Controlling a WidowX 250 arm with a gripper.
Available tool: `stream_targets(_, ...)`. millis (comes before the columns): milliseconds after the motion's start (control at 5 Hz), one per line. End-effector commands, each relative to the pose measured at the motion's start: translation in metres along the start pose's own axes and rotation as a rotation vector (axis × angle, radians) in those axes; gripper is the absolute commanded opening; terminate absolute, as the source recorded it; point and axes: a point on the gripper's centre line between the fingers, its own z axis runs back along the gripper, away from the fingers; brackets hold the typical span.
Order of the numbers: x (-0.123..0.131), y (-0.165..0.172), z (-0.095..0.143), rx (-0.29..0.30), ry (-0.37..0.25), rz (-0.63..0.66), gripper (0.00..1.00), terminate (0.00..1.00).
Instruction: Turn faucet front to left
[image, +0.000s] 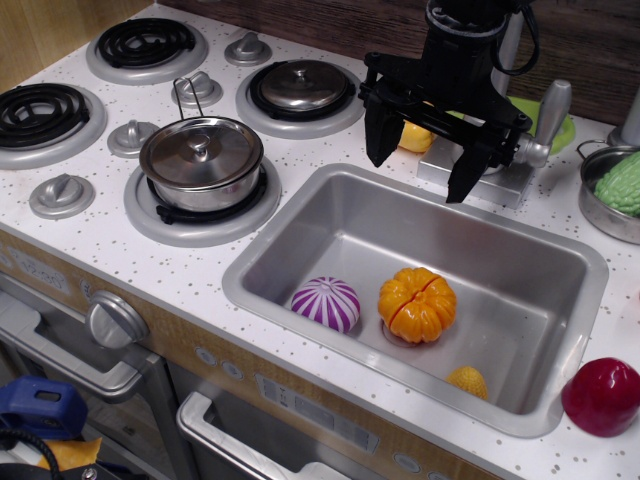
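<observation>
A lidded pot (202, 160) sits on the near burner; a purple-striped ball (326, 303) and an orange pumpkin (416, 304) lie in the sink (540, 262). My gripper (424, 158) hangs spread wide, holding nothing, above the sink's back rim, directly before the faucet (520, 150), whose lever angles up right.

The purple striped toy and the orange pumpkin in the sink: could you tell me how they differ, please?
The purple striped toy is purple with white stripes; the orange pumpkin is plain orange with deep segments. The pumpkin looks larger and lies right of the striped toy. Both are rounded and rest on the floor of the sink.
</observation>
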Motion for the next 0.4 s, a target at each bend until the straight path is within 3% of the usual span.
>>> stream_targets(0, 0.0, 0.0, 0.0, 0.0, 0.0, 0.0, 1.0, 0.0)
stream_targets(200, 0.005, -0.013, 0.004, -0.044, -0.05, 0.032, 1.0, 0.0)
